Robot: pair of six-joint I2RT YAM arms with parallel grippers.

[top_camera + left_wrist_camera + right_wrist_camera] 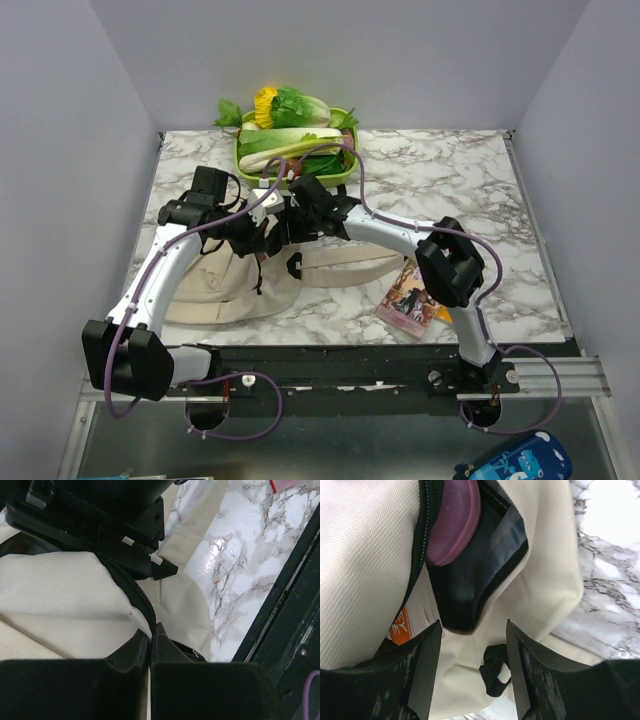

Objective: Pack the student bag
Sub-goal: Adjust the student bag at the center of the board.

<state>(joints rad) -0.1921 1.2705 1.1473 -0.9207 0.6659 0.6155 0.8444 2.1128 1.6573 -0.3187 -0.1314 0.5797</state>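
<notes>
Nearest us, the black rail (330, 362) carries both arms. They reach forward and bend inward, and their wrists meet over the student bag (220, 295). It lies flat on the marble table (450, 190), left of centre, with its strap (350, 268) trailing right.

Our left gripper (150, 637) has its jaws pressed together on the cream lip beside the zipper (136, 587), pinching the fabric. Our right gripper (472, 630) hangs over the bag's mouth with its jaws spread wide, gripping nothing. A purple pouch (452, 525) shows inside against the dark lining. Further right, a booklet (408, 300) lies on the table near the strap's end.

We judge the step to be opening the mouth wider. We should raise the pinched lip up and leftward and keep it taut so the opening does not sag, leaving the right hand free for the booklet.
</notes>
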